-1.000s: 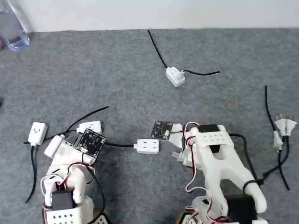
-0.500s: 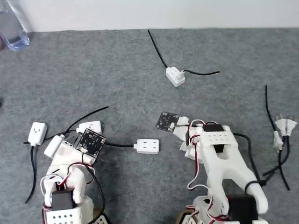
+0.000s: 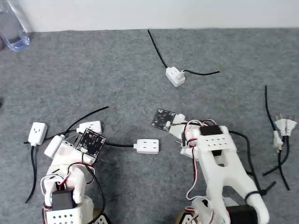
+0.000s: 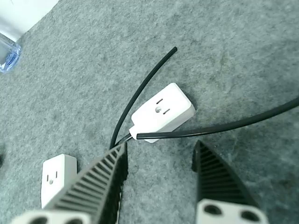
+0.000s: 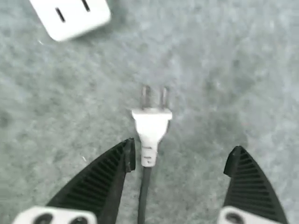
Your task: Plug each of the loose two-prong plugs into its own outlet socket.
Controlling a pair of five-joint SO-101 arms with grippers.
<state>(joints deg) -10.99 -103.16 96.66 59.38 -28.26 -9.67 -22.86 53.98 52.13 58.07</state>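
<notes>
A white two-prong plug [image 5: 151,122] lies on the grey carpet, its black cord running back between the fingers of my open right gripper [image 5: 183,147]; nothing is held. The corner of a white outlet [image 5: 70,16] lies beyond the plug; in the high view this outlet [image 3: 147,146] is at the centre. My left gripper [image 4: 160,147] is open just short of a white outlet [image 4: 163,112], with a black cable across the outlet's near side. Another outlet [image 4: 56,177] lies beside one finger. Two loose plugs [image 3: 285,125] lie at the right edge.
A further white outlet [image 3: 175,76] with a black cord lies at the far centre. The base of a clear bottle [image 3: 11,35] stands at the far left corner. Black cords [image 3: 32,172] trail at the right side [image 3: 268,109] and beside the left arm.
The right arm has swung its wrist a little farther up the table. The left arm has not moved.
</notes>
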